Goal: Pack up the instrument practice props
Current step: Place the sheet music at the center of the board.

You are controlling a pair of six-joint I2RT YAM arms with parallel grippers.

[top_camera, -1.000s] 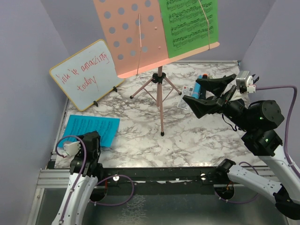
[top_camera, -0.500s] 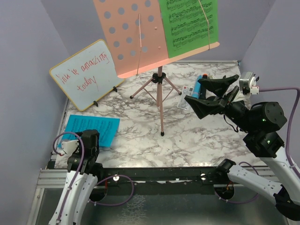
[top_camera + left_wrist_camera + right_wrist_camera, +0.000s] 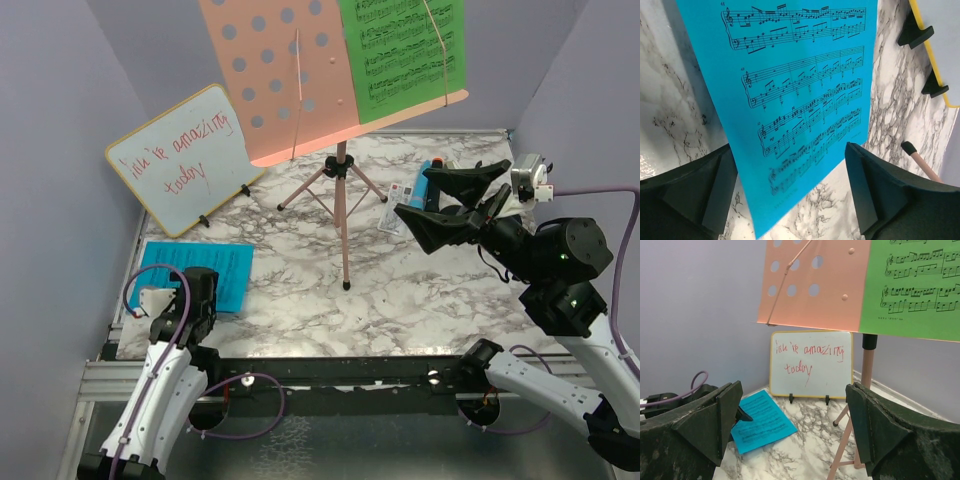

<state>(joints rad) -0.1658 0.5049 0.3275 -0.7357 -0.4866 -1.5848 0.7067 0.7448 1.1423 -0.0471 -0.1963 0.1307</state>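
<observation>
sheet: blue music sheet (image 3: 795, 75) lies flat right under the left gripper (image 3: 790, 147), between its fingers
grip: jaws spread, nothing held
feel: thin, floppy, probably slippy; I'd pinch an edge

My left arm (image 3: 160, 390) rises from its base at the near left and folds forward. The wrist is bent so that my left pincer (image 3: 789, 165) points steeply down, its jaws spread wide. My right arm (image 3: 560, 330) climbs from the near right with the elbow held high and the forearm reaching left and away. My right pincer (image 3: 412, 193) hangs roughly level in the air, its two fingers parted wide.
</observation>
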